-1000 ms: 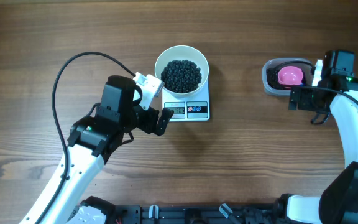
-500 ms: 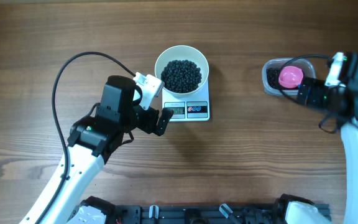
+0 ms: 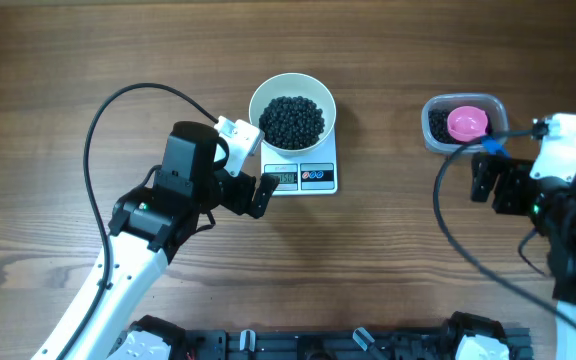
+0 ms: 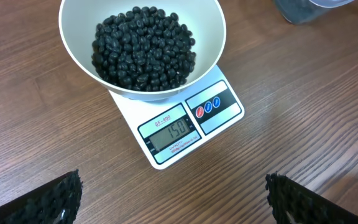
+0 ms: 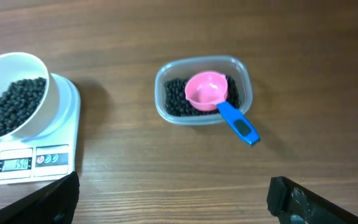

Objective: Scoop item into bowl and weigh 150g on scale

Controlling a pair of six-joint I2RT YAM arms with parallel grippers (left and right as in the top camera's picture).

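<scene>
Left gripper (image 3: 256, 168) jaws spread wide, holding nothing, hovering just beside the scale's (image 3: 308, 178) left front corner. The arm reaches in from the lower left, with a black cable (image 3: 118, 100) looping above it. Right gripper (image 3: 495, 185) also wide and empty, set near the front of the clear tub (image 3: 434, 130) and not touching it.

Surface: brown wood-grain table (image 3: 388, 250); no room is visible beyond it.

White bowl (image 3: 255, 110) sits on the scale platform with a heap of black beans (image 3: 292, 121) inside. More beans lie in the tub under a pink scoop (image 3: 468, 122).

Left wrist view: display reads 150. Right wrist view: the scoop's blue handle (image 5: 238, 123) juts over the tub rim.
</scene>
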